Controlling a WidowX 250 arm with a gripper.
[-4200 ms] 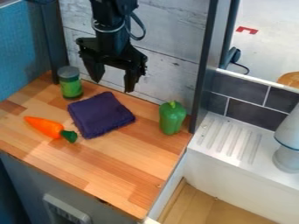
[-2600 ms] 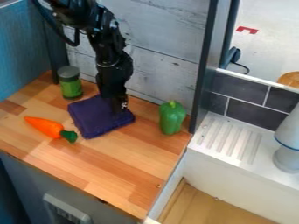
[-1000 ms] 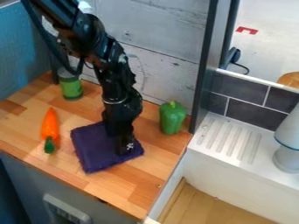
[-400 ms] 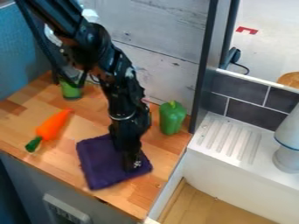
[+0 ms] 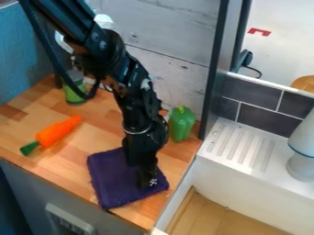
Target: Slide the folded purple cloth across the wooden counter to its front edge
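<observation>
The black gripper [image 5: 146, 182] points down onto the right part of a folded purple cloth [image 5: 115, 184] and touches it; whether it pinches the fabric cannot be made out. The cloth lies flat by the counter's front right edge. To its left, an orange toy carrot [image 5: 56, 131] lies slanted, its green top toward the lower left. A green toy pepper [image 5: 181, 124] stands upright behind and right of the gripper. At the back left is a green jar with a grey lid [image 5: 75, 92], partly covered by the arm's cable.
The wooden counter [image 5: 73, 166] ends at a front edge and at a right edge beside a white sink [image 5: 253, 183]. A dark post [image 5: 213, 69] rises at the back right corner. A white and grey object [image 5: 303, 151] stands on the sink's ledge.
The gripper has come down from above the back of the counter onto the cloth, and both have shifted toward the front right. The carrot has turned and slid, its green top now lower left.
</observation>
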